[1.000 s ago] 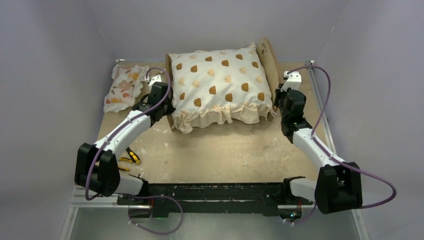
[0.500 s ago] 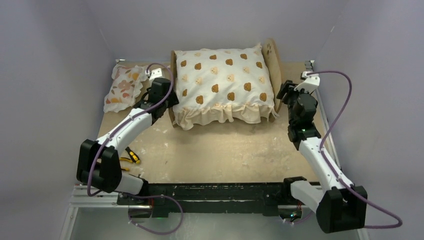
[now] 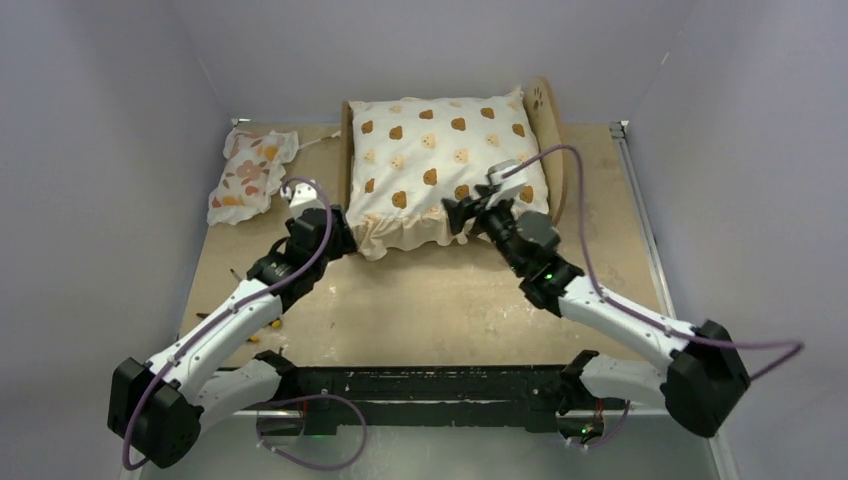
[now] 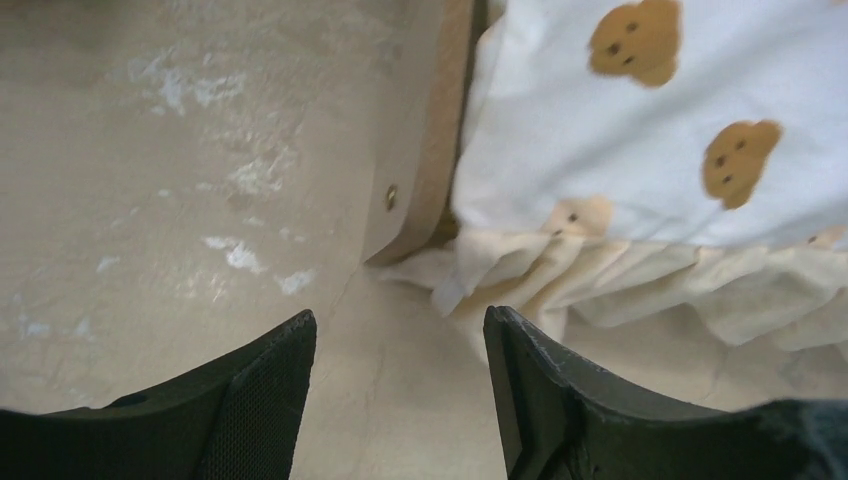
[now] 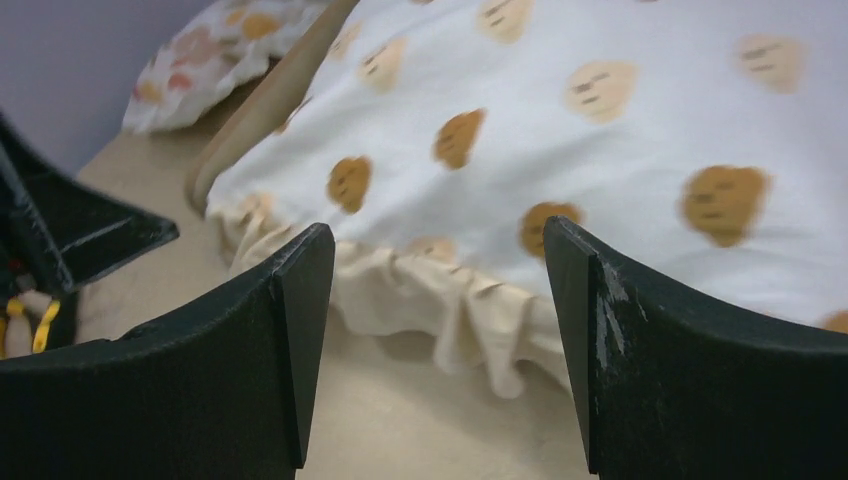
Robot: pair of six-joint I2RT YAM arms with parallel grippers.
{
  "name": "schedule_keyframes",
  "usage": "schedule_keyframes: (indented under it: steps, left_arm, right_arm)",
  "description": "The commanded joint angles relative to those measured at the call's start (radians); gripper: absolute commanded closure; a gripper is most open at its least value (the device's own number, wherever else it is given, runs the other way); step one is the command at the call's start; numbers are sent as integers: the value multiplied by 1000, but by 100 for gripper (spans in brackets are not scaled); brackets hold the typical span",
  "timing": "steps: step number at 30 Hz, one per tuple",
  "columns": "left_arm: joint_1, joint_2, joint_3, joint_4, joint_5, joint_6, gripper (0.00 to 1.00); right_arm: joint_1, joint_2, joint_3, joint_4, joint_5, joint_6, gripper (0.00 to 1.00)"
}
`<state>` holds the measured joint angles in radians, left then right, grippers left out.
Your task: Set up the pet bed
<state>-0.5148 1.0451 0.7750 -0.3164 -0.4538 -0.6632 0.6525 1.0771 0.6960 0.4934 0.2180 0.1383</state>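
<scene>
The pet bed is a light-wood frame at the back centre, its paw-print headboard on the right. A cream bear-print cushion fills it, and the ruffle hangs over the front. My left gripper is open at the bed's front-left corner. In the left wrist view the gripper hangs over bare table just short of the wooden rail and the ruffle. My right gripper is open above the cushion's front edge. In the right wrist view the gripper frames the ruffle and touches nothing.
A small floral pillow lies on the table at the back left, also visible as the floral pillow in the right wrist view. A yellow-handled tool lies mostly under the left arm. Grey walls close in the table.
Both grippers opened and came off the bed's sides. The right arm swung left to the cushion's front edge. The left gripper drew back toward the front-left corner. The bed shifted slightly right.
</scene>
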Motion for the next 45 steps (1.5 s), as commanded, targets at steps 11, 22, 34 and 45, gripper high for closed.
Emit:
schedule_keyframes:
  steps: [11,22,34,45]
  left_arm:
    - [-1,-238,-267,36,-103,-134,38]
    - [-1,-214,-294,65,-85,-136,38]
    - [-1,-175,-289,103,-33,-127,38]
    - [-1,-152,-269,168,41,-87,38]
  right_arm:
    - [367,532,116,287,-36,-75,34]
    - [369,745,234,353,-8,-52,37]
    - [369,791,250,297,87,-66,83]
    - [356,630,317,162,136,-119,100]
